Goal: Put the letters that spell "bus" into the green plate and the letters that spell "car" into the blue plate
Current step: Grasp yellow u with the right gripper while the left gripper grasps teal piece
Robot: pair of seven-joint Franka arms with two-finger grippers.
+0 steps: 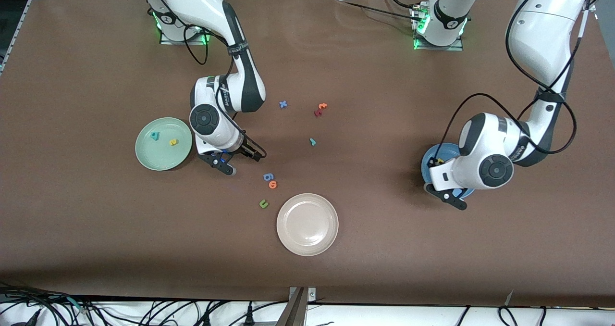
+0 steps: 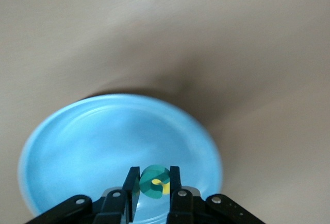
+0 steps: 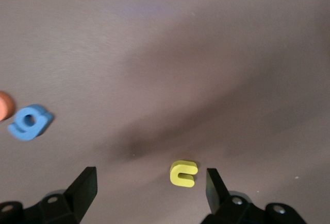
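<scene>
Two letters already lie in the green plate toward the right arm's end of the desk: a teal "b" and a yellow "s". Just beside that plate, the right gripper hangs low over the desk with its jaws wide, and the yellow "u" lies on the desk between them. The left gripper is over the blue plate, jaws narrow, pinching the teal "c"; a yellow letter shows just under it. The thin teal "r" lies mid-desk. Blue "g" and orange "o" touch, farther from the front camera than the cream-white plate.
</scene>
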